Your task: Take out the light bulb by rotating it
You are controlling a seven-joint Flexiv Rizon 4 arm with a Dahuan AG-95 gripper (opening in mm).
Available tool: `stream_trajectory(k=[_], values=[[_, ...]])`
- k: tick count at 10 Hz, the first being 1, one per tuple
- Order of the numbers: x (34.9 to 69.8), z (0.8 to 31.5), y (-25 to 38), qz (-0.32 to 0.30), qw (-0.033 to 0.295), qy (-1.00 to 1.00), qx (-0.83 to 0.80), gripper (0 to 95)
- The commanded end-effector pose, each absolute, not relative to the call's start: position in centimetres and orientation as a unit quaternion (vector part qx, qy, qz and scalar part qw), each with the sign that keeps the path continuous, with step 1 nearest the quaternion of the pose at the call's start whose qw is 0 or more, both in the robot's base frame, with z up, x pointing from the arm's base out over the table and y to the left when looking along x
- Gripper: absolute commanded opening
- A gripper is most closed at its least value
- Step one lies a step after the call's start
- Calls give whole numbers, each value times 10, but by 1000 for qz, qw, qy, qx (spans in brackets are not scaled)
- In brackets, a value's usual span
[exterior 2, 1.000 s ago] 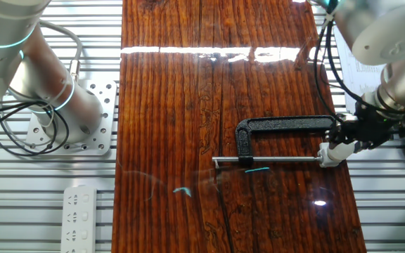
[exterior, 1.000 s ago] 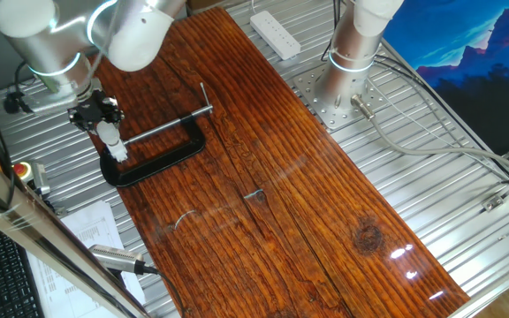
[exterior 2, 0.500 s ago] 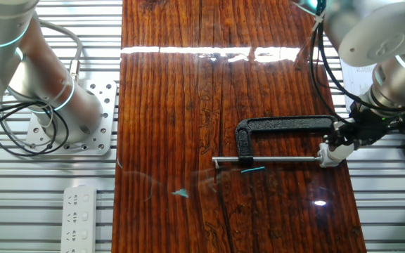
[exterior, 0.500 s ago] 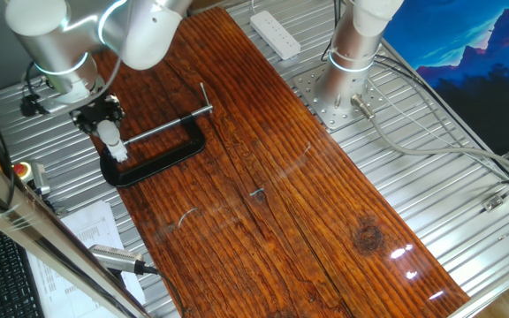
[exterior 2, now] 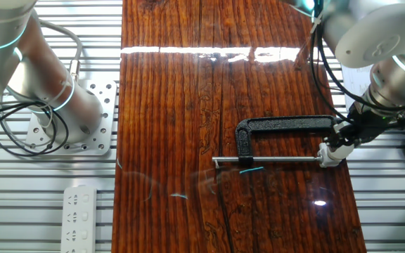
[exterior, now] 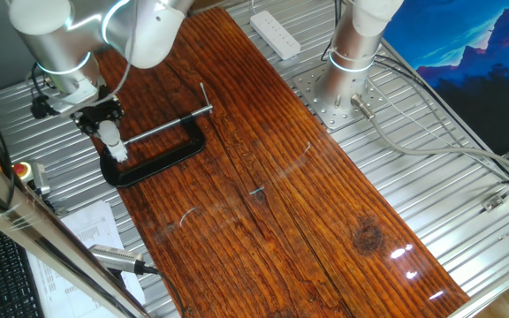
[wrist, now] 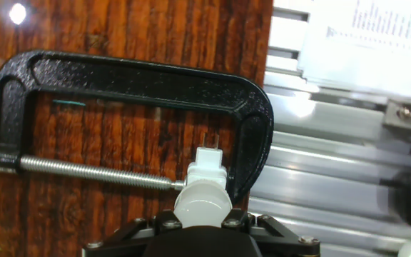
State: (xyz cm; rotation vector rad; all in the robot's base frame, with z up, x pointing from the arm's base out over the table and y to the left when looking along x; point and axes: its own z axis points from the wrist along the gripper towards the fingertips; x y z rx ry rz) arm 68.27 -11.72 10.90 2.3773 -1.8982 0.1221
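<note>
The hand [wrist: 202, 223] is seen clamped on the frosted light bulb [wrist: 202, 203], seated in its white socket [wrist: 207, 168] at the C-clamp's [wrist: 130, 82] screw end near the counter [wrist: 120, 28] edge; light, smooth, fragile glass is judged, best gripped gently around the rounded body.

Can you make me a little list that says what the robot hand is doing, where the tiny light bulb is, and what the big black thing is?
gripper: shut on the light bulb
light bulb: small, frosted white, sitting in its socket
socket: small and white, held at the end of the clamp's screw rod
clamp: big black C shape, lying flat on the wooden board
wooden board: dark brown, striped grain
task step: bulb not out yet
</note>
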Motion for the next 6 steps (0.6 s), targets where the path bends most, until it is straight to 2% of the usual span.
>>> stream_trajectory(k=[1, 6], values=[[683, 104, -117, 40, 48, -602, 796, 0], [684, 102, -118, 34, 45, -559, 828, 0]])
